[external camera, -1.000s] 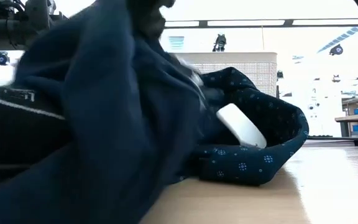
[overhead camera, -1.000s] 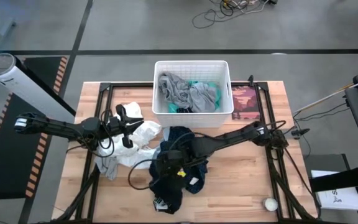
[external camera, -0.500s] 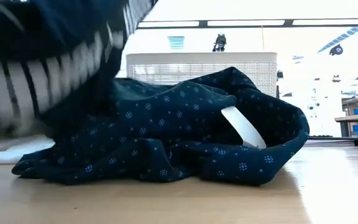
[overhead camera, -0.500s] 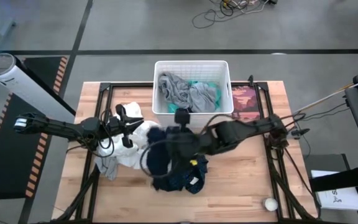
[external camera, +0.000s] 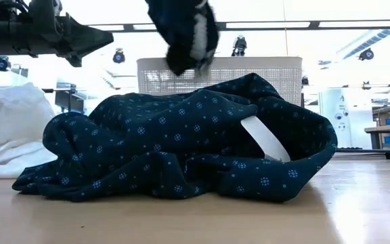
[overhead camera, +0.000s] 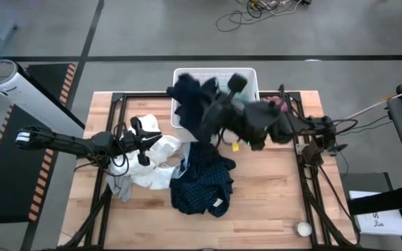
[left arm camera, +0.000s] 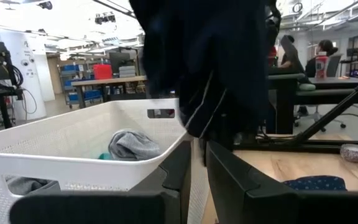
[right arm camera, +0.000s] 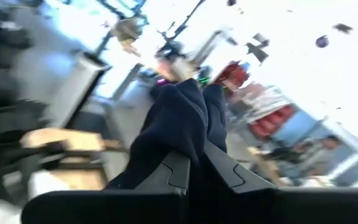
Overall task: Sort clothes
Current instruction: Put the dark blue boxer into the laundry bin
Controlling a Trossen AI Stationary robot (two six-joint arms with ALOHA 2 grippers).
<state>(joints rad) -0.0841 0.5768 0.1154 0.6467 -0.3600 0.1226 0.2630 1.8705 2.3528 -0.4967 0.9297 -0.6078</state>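
Note:
My right gripper (overhead camera: 211, 111) is shut on a dark navy garment with white stripes (overhead camera: 189, 97). It holds the garment above the left front part of the white basket (overhead camera: 251, 75). The garment also shows in the low view (external camera: 185, 27) and in the left wrist view (left arm camera: 210, 62). A dark navy dotted garment (overhead camera: 201, 183) lies crumpled on the table in front of the basket. My left gripper (overhead camera: 155, 137) is shut and empty above the white clothes (overhead camera: 155, 166). A grey garment (left arm camera: 129, 144) lies in the basket. My right gripper pinches a bunched fold of the dark navy garment (right arm camera: 188, 118) between its two fingers; several layers are gathered there. The arm reaches in from the table's right side. The garment hangs below the fingers, lifted clear of the table and of the dotted garment.
The white clothes and a grey piece (overhead camera: 121, 187) lie at the table's left. A reddish mat (overhead camera: 276, 106) lies to the right of the basket. A small white roll (overhead camera: 303, 228) sits at the near right corner. People sit in the room beyond (left arm camera: 291, 53).
My right gripper has gone up and toward the table's far edge, from over the dotted garment to above the basket. It has carried the dark striped garment, which is now lifted clear. The dotted garment has stayed on the table, now uncovered.

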